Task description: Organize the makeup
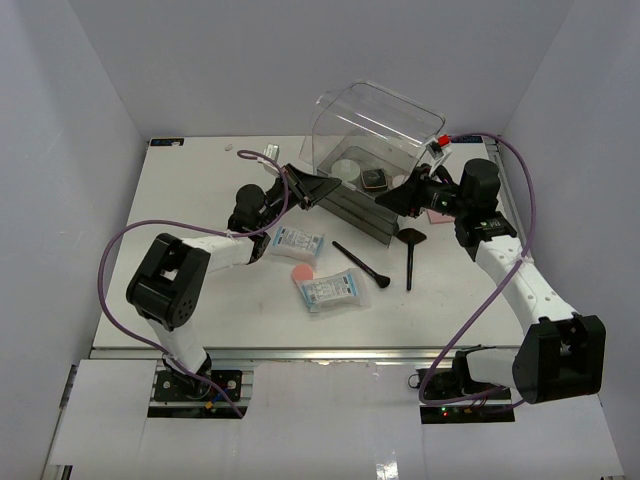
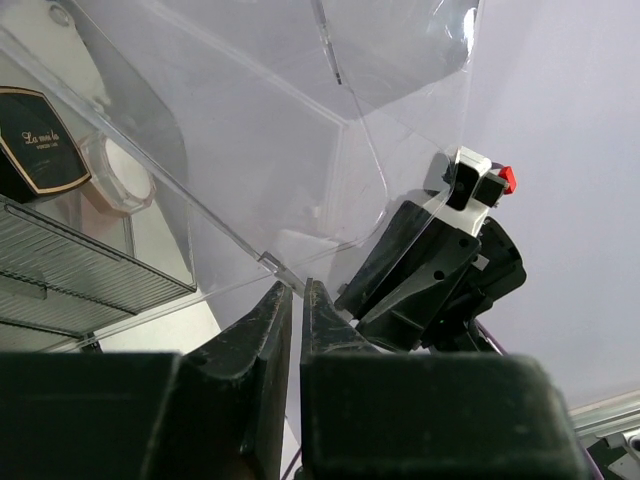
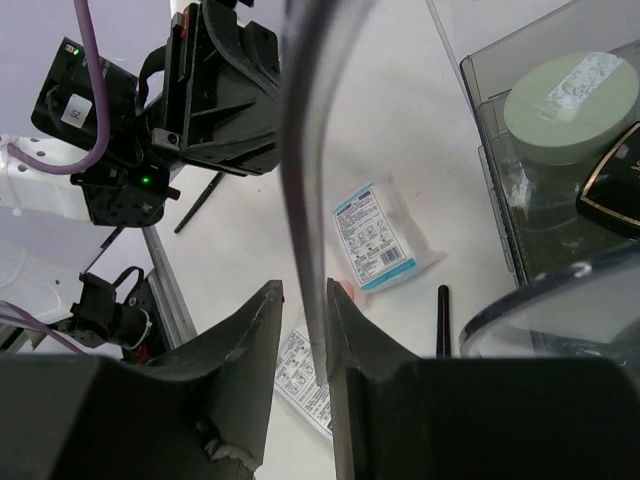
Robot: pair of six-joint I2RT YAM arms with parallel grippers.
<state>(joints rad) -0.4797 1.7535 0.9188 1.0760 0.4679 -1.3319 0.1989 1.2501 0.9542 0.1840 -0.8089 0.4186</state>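
Observation:
Makeup lies loose on the white table: two white-blue sachets (image 1: 297, 240) (image 1: 328, 289), a pink round puff (image 1: 302, 271), a thin black brush (image 1: 361, 264) and a fan-headed brush (image 1: 410, 255). A white round pad (image 1: 348, 168) sits in the clear box (image 1: 380, 125). My left gripper (image 1: 322, 188) (image 2: 297, 285) is shut on the box's clear flap edge at the left. My right gripper (image 1: 395, 200) (image 3: 305, 295) straddles the clear flap's edge (image 3: 305, 200) on the right. That edge touches one finger, with a gap to the other. Below it lie a sachet (image 3: 380, 235) and a brush (image 3: 442, 320).
The box's grey drawers (image 1: 355, 210) stand between the two grippers. A black compact (image 1: 375, 179) lies in the box beside the pad. A pink square piece (image 1: 438, 214) shows under the right wrist. White walls surround the table on three sides.

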